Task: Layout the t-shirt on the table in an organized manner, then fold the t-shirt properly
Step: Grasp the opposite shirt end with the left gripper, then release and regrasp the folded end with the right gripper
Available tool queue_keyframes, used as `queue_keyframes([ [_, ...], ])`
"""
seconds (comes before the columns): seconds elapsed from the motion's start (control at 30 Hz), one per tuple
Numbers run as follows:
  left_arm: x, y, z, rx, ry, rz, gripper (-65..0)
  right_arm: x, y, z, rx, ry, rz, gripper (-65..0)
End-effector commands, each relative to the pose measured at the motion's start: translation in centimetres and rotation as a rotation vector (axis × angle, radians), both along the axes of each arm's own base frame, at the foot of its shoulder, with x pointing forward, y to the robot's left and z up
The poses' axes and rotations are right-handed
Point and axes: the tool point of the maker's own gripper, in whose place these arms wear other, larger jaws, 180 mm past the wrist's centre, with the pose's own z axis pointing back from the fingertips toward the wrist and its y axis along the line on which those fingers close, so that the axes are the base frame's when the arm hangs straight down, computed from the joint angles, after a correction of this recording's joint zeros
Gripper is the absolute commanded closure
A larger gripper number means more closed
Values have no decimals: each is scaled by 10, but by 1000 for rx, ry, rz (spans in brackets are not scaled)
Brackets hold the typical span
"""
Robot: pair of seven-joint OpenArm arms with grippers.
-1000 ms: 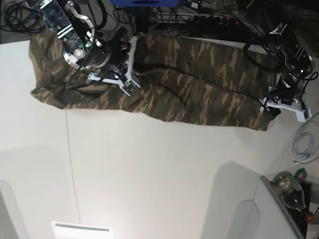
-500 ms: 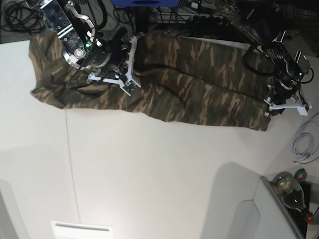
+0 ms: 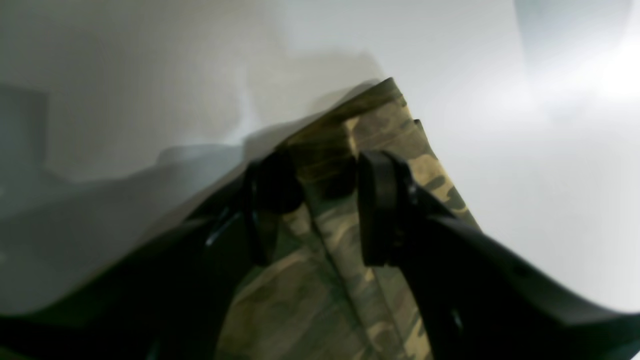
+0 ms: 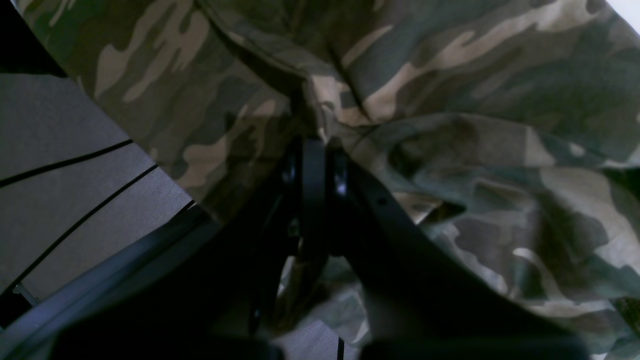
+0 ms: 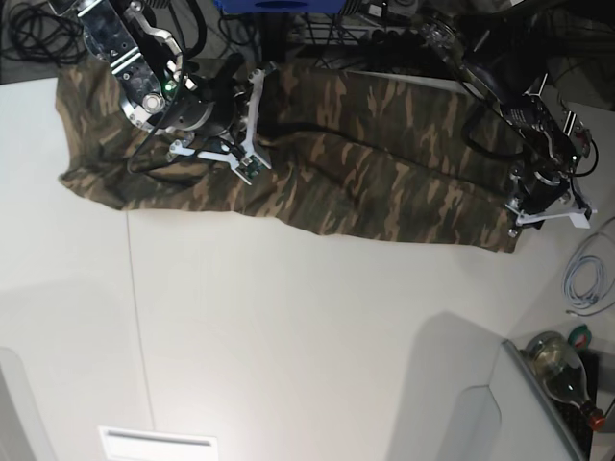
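The t-shirt lies stretched in a long rumpled band along the far part of the table, one end near the table's left side in the base view and the other at its right edge. From above, the right gripper sits on the cloth near the left end, and the left gripper stands at the shirt's right corner, but this view does not show how either pair of jaws stands.

The wrist cameras do. The left wrist view shows the left gripper with a folded corner of the t-shirt between its two black fingers, which are still part open around the fabric and do not grasp it yet (the white table lies behind). The right wrist view shows the right gripper clenched tight, its fingers pressed together with a fold of the t-shirt pinched at their tips.

At the table's near right corner a bottle and a coiled white cable appear only in the base view.
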Motion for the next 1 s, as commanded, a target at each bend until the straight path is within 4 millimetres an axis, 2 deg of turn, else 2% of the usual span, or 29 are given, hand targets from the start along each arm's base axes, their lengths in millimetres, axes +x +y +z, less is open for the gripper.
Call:
queue_keyframes([
  [0.0, 19, 3, 17, 33, -53, -23, -239, 9, 5, 9, 28, -32, -2, 0],
  [0.1, 26, -6, 18, 36, -51, -56, -239, 10, 5, 9, 28, -35, -2, 0],
  [0.3, 31, -23, -1, -22, -19, -84, -222, 12, 4, 10, 27, -39, -7, 0],
  [0.37, 30, -23, -2, -25, -19, -82, -148, 13, 4, 10, 28, -40, -7, 0],
  [0.43, 31, -21, 0, -20, -24, -79, -3, 14, 4, 10, 29, -43, -9, 0],
  [0.5, 33, -15, 12, 13, -42, -77, 0, 18, 4, 12, 30, -54, -9, 0],
  [0.63, 22, -5, 30, 84, -57, -84, 0, 23, 6, 18, 40, -69, -13, -8],
  [0.7, 20, -18, 24, 60, -12, -135, 0, 26, 17, 34, 80, -104, -13, -102],
  [0.8, 17, -22, 20, 49, 8, -149, 0, 33, 22, 65, 134, -187, -25, -308],
  [0.87, 11, -22, 16, 51, 22, -152, 0, 50, 4, 82, 152, -254, -106, -414],
  [0.97, 10, -20, 20, 67, 17, -156, 0, 81, -50, 93, 156, -347, -360, -423],
])
